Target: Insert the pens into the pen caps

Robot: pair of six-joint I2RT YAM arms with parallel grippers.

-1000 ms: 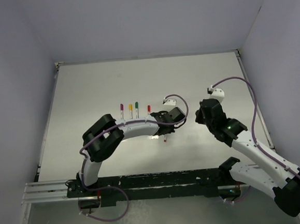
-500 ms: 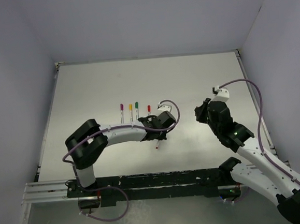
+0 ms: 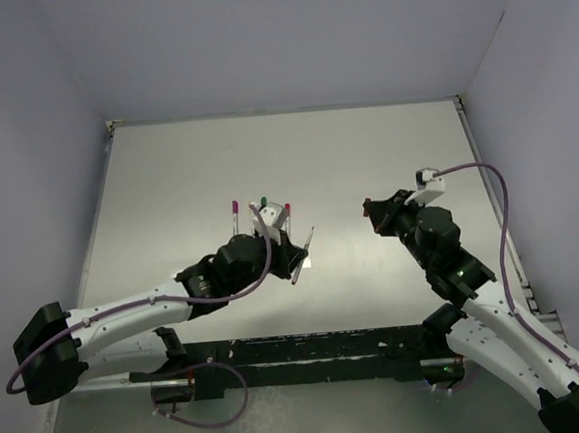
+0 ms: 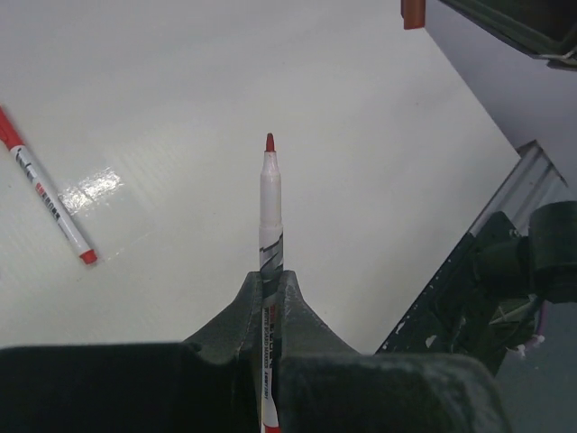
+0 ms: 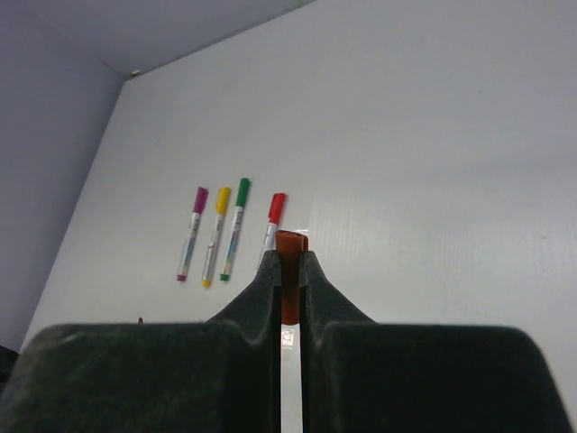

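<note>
My left gripper is shut on an uncapped silver pen. Its red tip points away from the wrist, toward my right gripper. The right gripper is shut on a dark red cap, which also shows at the top of the left wrist view, well apart from the tip. On the table lie pens with a magenta cap, a yellow cap, a green cap and a red cap, side by side. The red-capped pen lies left of my held pen.
The white table has a raised rail along its right edge and purple walls around it. The black mounting rail runs along the near edge. The right arm's base shows at the right of the left wrist view.
My left arm has stretched out low from the left and lifted the pen off the table, tip toward the right. My right gripper has moved a little left with the cap.
</note>
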